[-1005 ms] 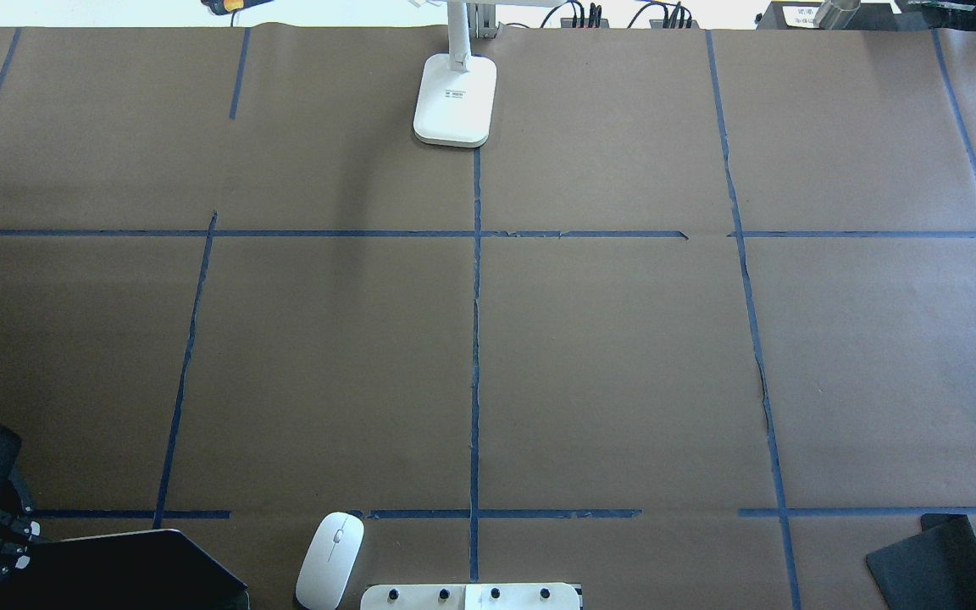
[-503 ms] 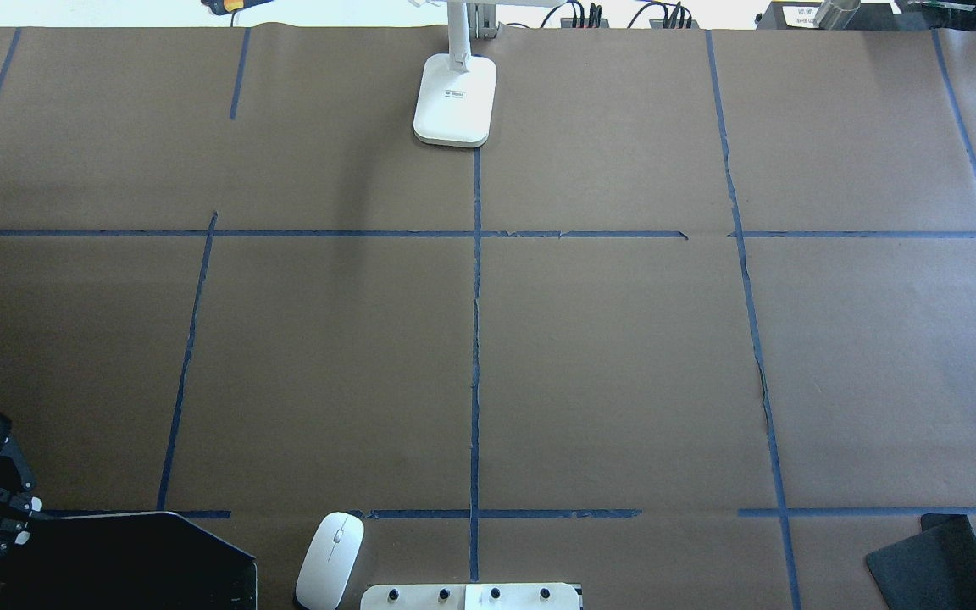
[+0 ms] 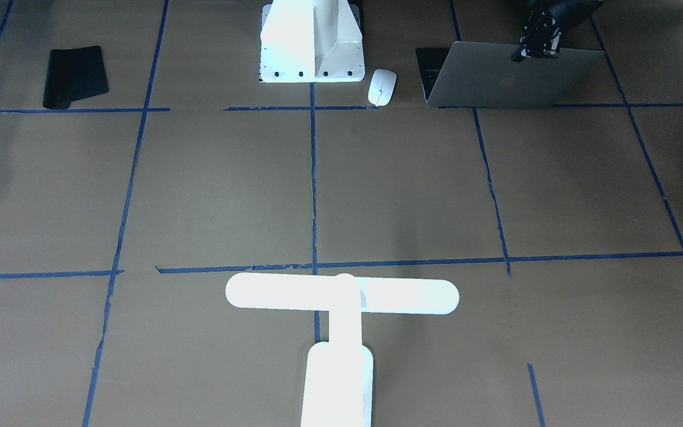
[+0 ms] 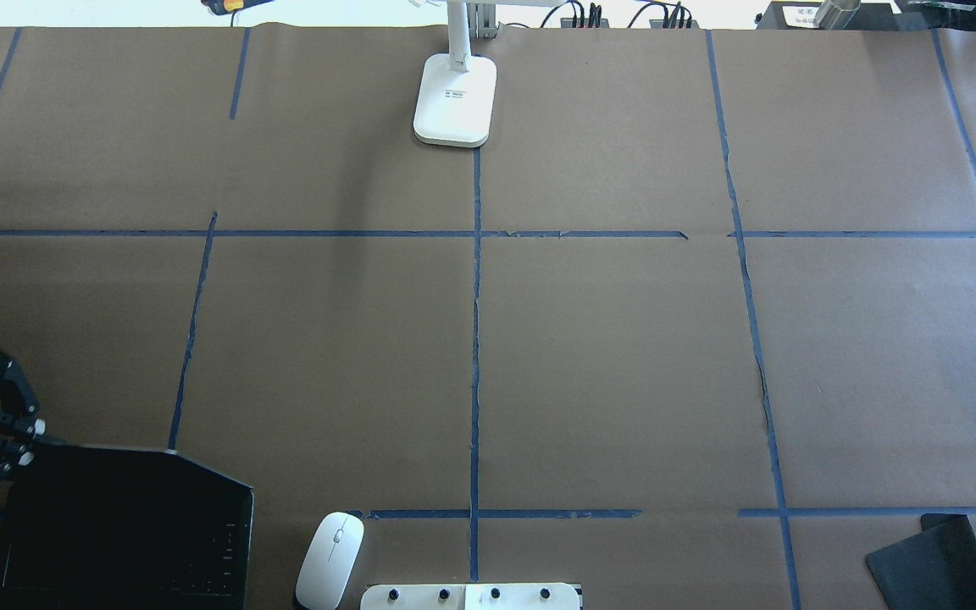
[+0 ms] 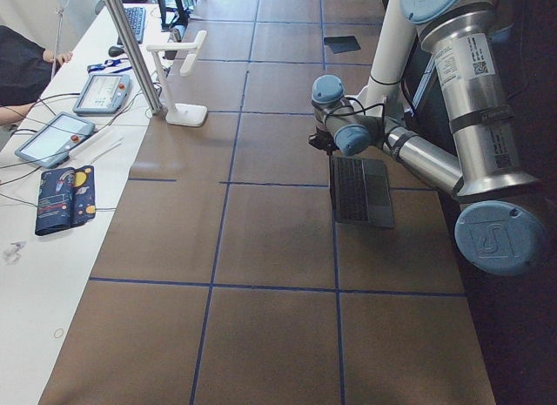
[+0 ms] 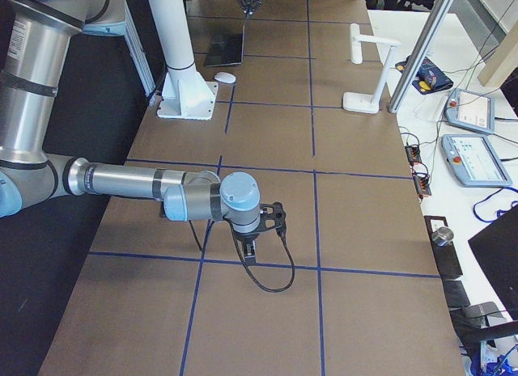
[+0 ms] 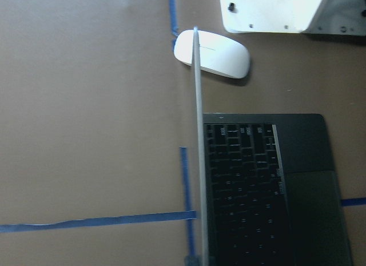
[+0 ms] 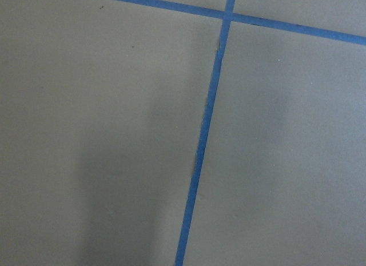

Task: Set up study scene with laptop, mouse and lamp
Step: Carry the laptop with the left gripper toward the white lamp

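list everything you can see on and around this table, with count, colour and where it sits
slim grey metal laptop: 1, grey with black keys, open, robot-side edge, on the robot's left
small glossy white oval mouse: 1, white, between laptop and pedestal
white T-shaped desk lamp: 1, white, upright, far edge, centre
black rectangular mat: 1, black, robot-side edge, on the robot's right
white bolted pedestal: 1, white, robot-side edge, centre
paper-covered table: 1, brown with blue tape lines
screen pendants: 2, grey, side bench beyond the lamp
left gripper: 1, black, clamped on the laptop lid's top edge
right gripper: 1, black, above bare paper; open or shut unclear
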Robot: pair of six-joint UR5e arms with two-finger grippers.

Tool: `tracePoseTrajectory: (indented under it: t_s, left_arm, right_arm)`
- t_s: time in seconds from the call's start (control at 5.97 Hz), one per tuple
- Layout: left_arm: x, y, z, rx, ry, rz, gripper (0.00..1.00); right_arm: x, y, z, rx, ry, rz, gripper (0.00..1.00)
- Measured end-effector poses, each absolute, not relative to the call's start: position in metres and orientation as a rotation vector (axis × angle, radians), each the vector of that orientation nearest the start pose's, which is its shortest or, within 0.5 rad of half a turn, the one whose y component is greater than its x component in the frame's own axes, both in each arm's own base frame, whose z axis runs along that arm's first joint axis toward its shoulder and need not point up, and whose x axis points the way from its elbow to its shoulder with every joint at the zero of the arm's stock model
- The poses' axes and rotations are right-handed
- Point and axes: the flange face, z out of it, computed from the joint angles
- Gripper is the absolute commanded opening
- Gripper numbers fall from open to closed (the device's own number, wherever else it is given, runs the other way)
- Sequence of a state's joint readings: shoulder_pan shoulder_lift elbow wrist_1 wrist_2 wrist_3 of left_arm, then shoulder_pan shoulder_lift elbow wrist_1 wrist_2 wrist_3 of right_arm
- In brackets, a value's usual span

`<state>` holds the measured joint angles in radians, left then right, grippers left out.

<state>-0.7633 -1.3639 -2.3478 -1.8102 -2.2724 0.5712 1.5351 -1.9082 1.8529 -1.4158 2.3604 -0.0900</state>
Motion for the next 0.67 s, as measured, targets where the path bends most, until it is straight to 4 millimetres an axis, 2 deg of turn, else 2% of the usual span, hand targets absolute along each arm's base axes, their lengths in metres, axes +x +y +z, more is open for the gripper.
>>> tracePoseTrajectory:
  t_s: [0.34,0.67]
  left_arm:
    - [0.245,-0.363,0.304,0.801,0.784,1.527,0.0]
    - [0.29,-0.43,0.261,0.837,0.766,1.512,0.0]
  right_arm:
    - [0.05,-0.359,0.645,0.117,-0.787,-0.158,1.0]
    - [0.05,-0.359,0.645,0.117,-0.786,-0.158,1.0]
